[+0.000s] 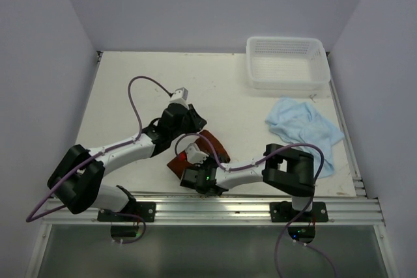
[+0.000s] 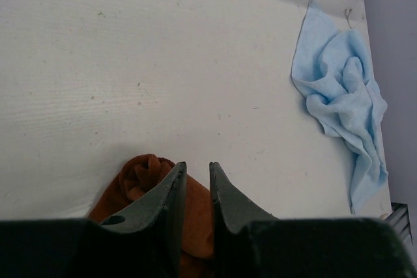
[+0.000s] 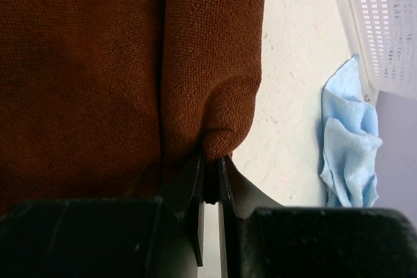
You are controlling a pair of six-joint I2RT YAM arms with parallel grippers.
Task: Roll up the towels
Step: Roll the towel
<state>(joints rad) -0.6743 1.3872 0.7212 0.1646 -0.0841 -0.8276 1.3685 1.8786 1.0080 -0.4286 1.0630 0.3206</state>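
No readable text, no labels, no brand marks, no numbers, possibly too small to tell

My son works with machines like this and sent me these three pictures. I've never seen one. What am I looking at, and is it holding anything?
These are two robot arms bolted to a table's near edge. One picture looks down from above; the other two come from small cameras on each wrist, so the dark prongs at the bottom are that arm's own tool. On the table lie a rust-brown towel, a crumpled light blue towel and a white mesh basket. The right tool is shut, pinching a fold of the brown towel. The left tool sits over that towel's bunched end, its prongs narrowly apart; whether it grips is unclear.
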